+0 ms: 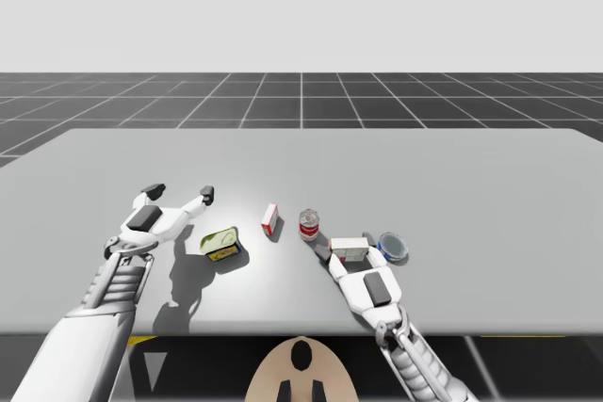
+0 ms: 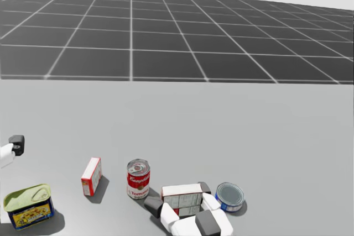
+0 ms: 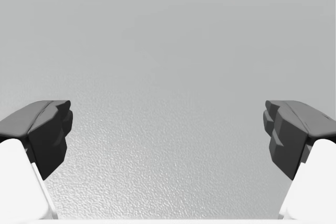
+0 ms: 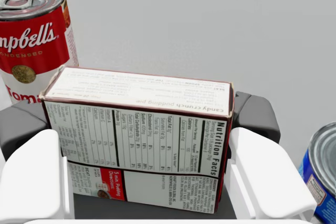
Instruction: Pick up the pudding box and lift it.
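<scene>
The pudding box (image 1: 350,249), white with dark red edges and a printed panel, stands on its long side between the fingers of my right gripper (image 1: 349,247). In the right wrist view both white fingers (image 4: 50,177) press against the two ends of the pudding box (image 4: 136,140), so the right gripper (image 4: 137,119) is shut on it. In the head view the pudding box (image 2: 181,196) sits low by the table, held in that gripper (image 2: 178,197). My left gripper (image 1: 180,193) stands open over bare table at the left, its fingers (image 3: 47,132) wide apart with nothing between them.
A red soup can (image 1: 309,224) stands just beyond the held box on its left, and a flat blue can (image 1: 392,247) lies close on its right. A small red-and-white box (image 1: 270,219) and a yellow-green tin (image 1: 223,244) sit further left on the grey table (image 1: 471,185).
</scene>
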### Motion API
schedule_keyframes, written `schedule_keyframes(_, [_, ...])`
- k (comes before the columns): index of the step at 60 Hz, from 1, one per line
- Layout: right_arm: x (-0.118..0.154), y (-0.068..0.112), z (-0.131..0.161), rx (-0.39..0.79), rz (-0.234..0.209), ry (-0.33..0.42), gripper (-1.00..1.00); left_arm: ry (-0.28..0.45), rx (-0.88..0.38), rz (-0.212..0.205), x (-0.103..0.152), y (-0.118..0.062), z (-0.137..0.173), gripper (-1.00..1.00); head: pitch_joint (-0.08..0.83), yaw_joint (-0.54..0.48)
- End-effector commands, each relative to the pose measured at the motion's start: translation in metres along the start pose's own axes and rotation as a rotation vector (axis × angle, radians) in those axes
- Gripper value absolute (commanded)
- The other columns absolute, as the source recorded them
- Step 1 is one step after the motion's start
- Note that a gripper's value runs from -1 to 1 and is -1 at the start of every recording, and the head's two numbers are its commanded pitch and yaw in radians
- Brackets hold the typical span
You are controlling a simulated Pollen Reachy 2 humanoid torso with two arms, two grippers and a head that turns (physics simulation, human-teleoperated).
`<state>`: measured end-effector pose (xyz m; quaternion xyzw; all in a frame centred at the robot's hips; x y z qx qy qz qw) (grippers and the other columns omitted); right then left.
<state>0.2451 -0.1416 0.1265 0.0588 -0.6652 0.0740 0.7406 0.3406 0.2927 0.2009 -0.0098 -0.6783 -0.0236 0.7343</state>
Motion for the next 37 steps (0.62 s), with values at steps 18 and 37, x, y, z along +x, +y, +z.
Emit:
schedule_keyframes(18, [0.095,0.017,0.025,0.039,-0.027,-0.199,1.00,0.000,0.003,0.004,0.001,0.001,0.000,-1.00,0.347,-0.18])
schedule_keyframes(37, [0.178,0.006,0.031,0.011,0.065,-0.418,1.00,-0.003,0.011,0.006,0.002,0.002,0.000,-1.00,0.342,-0.19])
